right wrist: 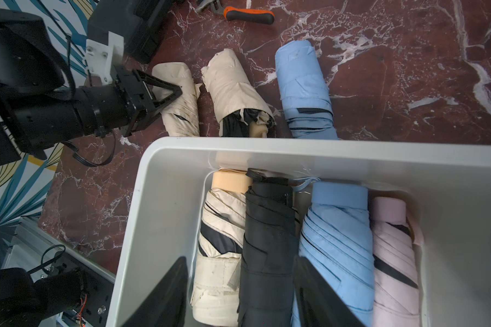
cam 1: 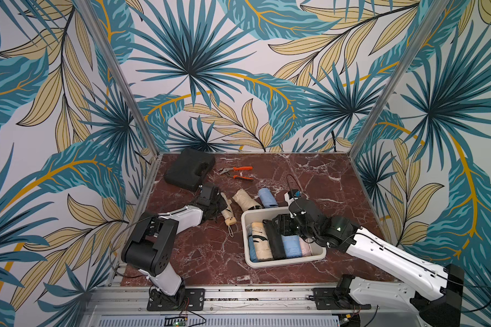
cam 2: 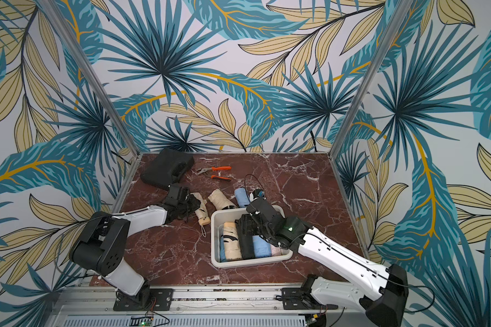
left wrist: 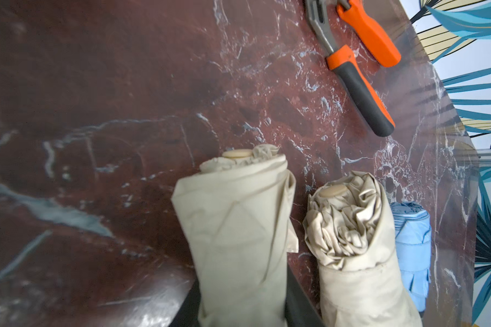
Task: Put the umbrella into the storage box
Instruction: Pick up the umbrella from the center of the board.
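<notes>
Top view: the beige umbrella [cam 1: 229,216] lies on the counter [cam 1: 210,254], just beside the storage box [cam 1: 245,235], and is pinched by the left end effector [cam 1: 224,205].
Left wrist: its cloth is clamped between both jaws; slipping is risked, the fabric being loose.
Right wrist: the right end effector [right wrist: 240,259] is spread above the black umbrella [right wrist: 267,240] in the box; a collision is risked should it not be cleared.

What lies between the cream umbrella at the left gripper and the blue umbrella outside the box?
A second cream umbrella, black lining showing, lies between the gripper-side cream umbrella and the blue umbrella; clearest in the right wrist view.
</notes>
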